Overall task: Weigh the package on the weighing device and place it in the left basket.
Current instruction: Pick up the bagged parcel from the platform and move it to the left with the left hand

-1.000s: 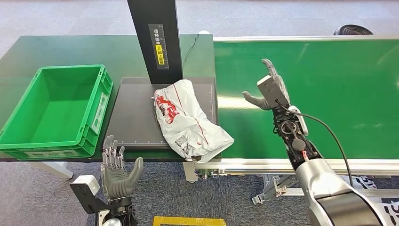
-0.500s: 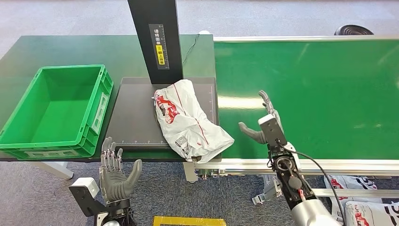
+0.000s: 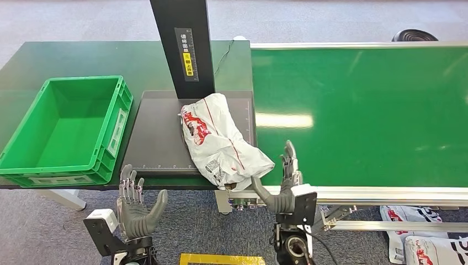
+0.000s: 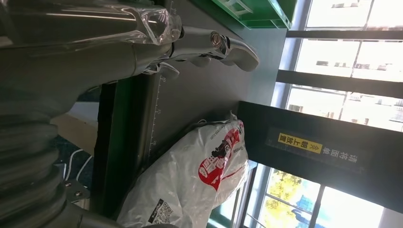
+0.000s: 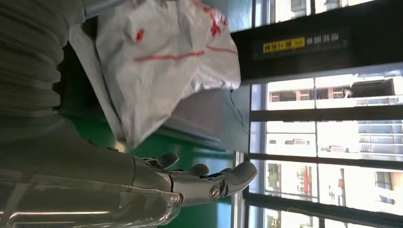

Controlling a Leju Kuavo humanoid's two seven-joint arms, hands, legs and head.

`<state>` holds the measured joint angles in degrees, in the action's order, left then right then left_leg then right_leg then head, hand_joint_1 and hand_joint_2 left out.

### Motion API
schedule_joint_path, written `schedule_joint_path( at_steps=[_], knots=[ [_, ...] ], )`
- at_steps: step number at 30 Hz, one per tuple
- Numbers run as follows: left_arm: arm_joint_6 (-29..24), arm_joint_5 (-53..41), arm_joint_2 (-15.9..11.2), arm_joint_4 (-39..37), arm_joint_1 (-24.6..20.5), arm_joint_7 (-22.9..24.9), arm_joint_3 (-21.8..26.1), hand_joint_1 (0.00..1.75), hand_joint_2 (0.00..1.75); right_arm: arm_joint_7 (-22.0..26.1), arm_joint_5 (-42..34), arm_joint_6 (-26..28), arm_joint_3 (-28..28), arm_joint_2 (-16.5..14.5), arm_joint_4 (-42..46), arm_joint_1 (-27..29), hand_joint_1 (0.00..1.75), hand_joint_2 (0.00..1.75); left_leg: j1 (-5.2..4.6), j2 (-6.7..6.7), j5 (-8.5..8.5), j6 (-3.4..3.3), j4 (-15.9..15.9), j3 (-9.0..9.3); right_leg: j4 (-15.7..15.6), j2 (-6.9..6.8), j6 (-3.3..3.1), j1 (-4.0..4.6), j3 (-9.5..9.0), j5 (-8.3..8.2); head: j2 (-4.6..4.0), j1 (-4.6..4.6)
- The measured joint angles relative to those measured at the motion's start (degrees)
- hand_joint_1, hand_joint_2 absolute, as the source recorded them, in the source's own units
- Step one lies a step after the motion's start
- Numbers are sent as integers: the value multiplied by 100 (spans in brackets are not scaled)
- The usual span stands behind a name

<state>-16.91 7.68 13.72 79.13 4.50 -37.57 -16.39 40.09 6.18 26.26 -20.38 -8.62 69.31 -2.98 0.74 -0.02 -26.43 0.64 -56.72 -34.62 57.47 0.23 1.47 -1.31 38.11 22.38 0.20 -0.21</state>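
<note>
White plastic package [image 3: 221, 144] with red print and a barcode label, crumpled, lying flat across the right side of the black weighing device [image 3: 157, 138], one corner hanging past its front right edge. Green basket [image 3: 113, 130], open-topped, standing just beside the weighing device's left edge, nothing in it.
</note>
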Motion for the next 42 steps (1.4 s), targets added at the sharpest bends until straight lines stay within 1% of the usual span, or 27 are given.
schedule_joint_path(
  at_steps=[6,11,14,17,19,20,23,27,31,36,40,42],
  knots=[
    [20,-95,-1,3,-23,112,3,0,175,0,-26,-234,-188,-218,399,488,0,175,-2,0,-1,-2,0,0,0,0,1,-2,-2,4,0,2],
    [32,-262,-9,6,-46,155,30,0,175,0,-270,-736,-196,-296,599,772,0,175,-2,0,-4,-2,0,1,0,0,1,-2,-2,4,0,1],
    [101,-575,-30,71,-51,311,93,0,175,0,-152,-778,-224,-303,696,851,0,175,-1,0,-5,-2,0,1,0,0,0,-1,-1,4,0,2],
    [201,-1116,-74,190,-81,533,202,0,175,0,-86,-789,-254,-305,740,879,0,175,-1,1,-5,-2,0,2,0,0,0,-1,-2,4,0,1],
    [352,-1456,-141,236,-146,711,260,0,175,0,-67,-822,-257,-305,747,881,0,175,-1,1,-4,-2,0,3,0,0,0,-1,-3,4,0,2],
    [510,-1537,-187,245,-197,806,291,0,175,0,-63,-851,-257,-306,752,880,0,175,-1,0,-3,-2,0,3,0,0,0,-1,-4,4,0,2],
    [995,-1515,-337,236,-404,955,389,0,175,0,-67,-926,-254,-308,778,880,0,175,-1,0,-2,-2,0,5,0,0,-1,-1,-5,3,0,1],
    [1173,-1967,-651,37,-854,1096,444,0,175,0,-20,-1024,-243,-327,816,877,0,175,-1,0,0,-1,0,8,0,0,-2,-1,-5,2,0,2],
    [1299,-2587,-1012,-467,-1460,1202,416,0,175,0,46,-1123,-233,-336,819,862,0,175,-1,1,3,1,0,11,1,0,-3,0,-6,-1,0,2],
    [1539,-3022,-1398,-1266,-2330,837,267,0,175,0,2,-1224,-224,-337,829,818,0,175,-2,1,8,-2,-1,11,1,0,-4,-1,-7,-4,0,2],
    [1614,-3391,-1677,-2157,-3191,724,42,0,175,0,-69,-1255,-234,-337,835,785,0,175,-2,1,9,-1,-1,11,1,0,-7,-1,-7,-7,0,3],
    [1636,-3594,-1768,-2576,-3595,691,-99,0,175,0,-91,-1251,-237,-336,840,779,0,175,-2,2,10,0,-1,13,2,0,-9,0,-6,-9,0,2]
  ],
)
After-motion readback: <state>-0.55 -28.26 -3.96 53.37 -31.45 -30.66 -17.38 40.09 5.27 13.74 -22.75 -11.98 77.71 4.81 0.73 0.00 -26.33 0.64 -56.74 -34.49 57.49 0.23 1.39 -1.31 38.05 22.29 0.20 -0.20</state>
